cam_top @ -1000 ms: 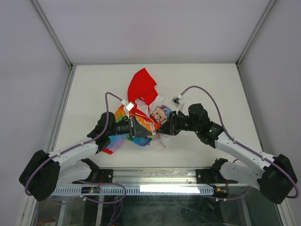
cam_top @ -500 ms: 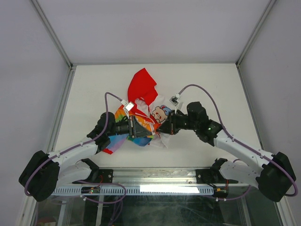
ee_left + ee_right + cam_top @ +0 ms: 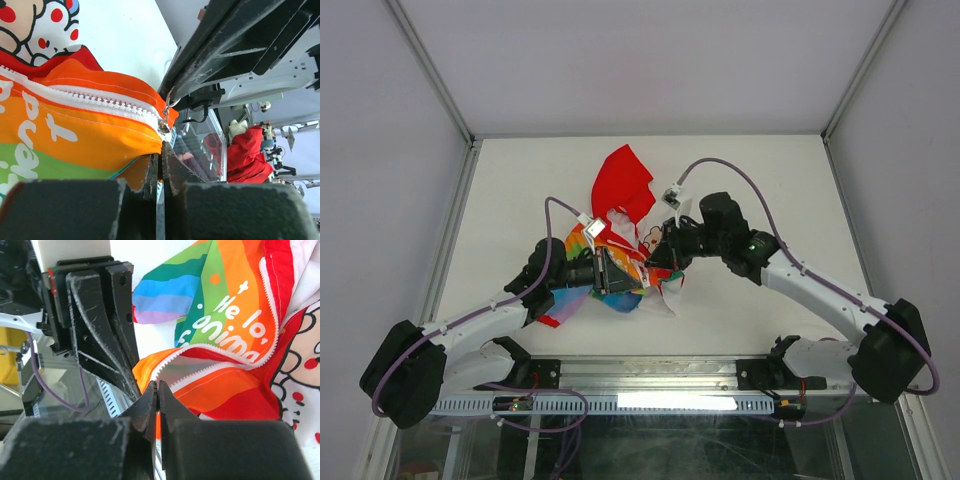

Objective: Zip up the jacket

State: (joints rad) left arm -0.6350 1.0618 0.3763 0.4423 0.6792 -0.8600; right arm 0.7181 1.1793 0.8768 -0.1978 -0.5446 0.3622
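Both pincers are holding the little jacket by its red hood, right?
Not by the hood. The left pincer holds the jacket by its rainbow-striped part and the right pincer holds the zipper's pull; the red hood lies free, as the top view shows.

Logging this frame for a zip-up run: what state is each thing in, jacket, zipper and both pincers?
jacket: crumpled, front open
zipper: unzipped, tooth rows apart
slider: down at the hem end
left pincer: shut on the jacket's orange hem
right pincer: shut on the zipper's pull
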